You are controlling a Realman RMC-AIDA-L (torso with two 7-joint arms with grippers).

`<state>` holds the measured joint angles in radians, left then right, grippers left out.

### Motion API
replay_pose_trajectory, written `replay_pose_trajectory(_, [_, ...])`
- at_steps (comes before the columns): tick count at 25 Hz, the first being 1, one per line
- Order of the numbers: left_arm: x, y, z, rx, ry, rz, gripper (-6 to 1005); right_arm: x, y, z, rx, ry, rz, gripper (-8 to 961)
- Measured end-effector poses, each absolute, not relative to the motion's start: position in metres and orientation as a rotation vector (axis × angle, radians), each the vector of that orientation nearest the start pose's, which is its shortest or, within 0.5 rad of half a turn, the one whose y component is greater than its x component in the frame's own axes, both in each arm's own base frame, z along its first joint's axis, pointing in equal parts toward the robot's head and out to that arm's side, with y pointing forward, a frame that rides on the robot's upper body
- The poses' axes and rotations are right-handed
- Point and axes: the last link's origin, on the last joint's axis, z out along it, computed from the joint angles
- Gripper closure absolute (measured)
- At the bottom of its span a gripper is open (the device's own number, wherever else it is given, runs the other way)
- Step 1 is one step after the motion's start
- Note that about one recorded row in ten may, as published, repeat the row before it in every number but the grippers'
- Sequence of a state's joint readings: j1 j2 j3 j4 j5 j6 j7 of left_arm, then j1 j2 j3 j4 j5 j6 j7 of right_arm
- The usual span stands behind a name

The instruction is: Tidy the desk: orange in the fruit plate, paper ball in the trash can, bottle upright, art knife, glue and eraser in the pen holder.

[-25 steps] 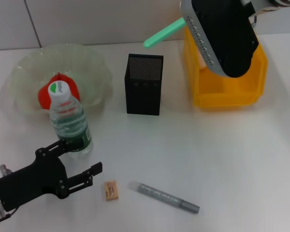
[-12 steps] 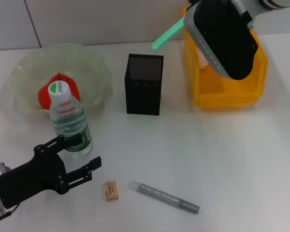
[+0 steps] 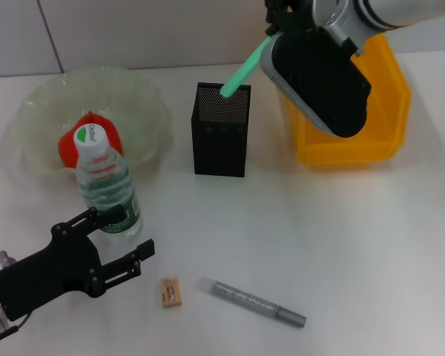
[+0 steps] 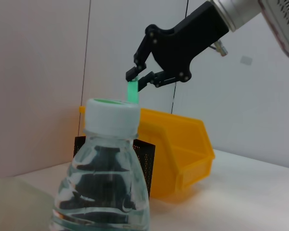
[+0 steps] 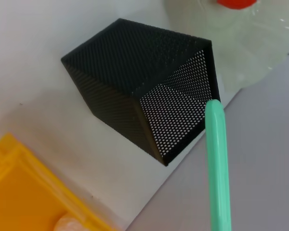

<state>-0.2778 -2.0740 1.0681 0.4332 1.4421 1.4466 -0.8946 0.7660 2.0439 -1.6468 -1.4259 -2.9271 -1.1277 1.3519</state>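
The green art knife [image 3: 243, 68] hangs tilted, its lower tip at the pen holder [image 3: 221, 139] mouth, long axis rising toward the right pincer [image 4: 140, 78], which pinches its top. The left pincer [image 3: 119, 248], spread, sits beside the bottle [image 3: 106, 185].

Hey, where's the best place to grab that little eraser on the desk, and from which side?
Probably from straight above, pinching its two long edges. The eraser lies flat on the table, too low to grip from the side. It has open space all round, with the grey stick lying apart, and the left gripper is the nearer one.
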Motion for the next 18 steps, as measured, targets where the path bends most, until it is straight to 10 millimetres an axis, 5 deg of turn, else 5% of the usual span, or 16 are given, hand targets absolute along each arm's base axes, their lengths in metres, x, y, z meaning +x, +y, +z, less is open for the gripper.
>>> replay_pose_trajectory(18, [-0.307, 0.256, -0.044, -2.499, -0.502, -0.860, 214, 0.085, 0.439, -0.023, -2.064, -1.473, -1.089, 799])
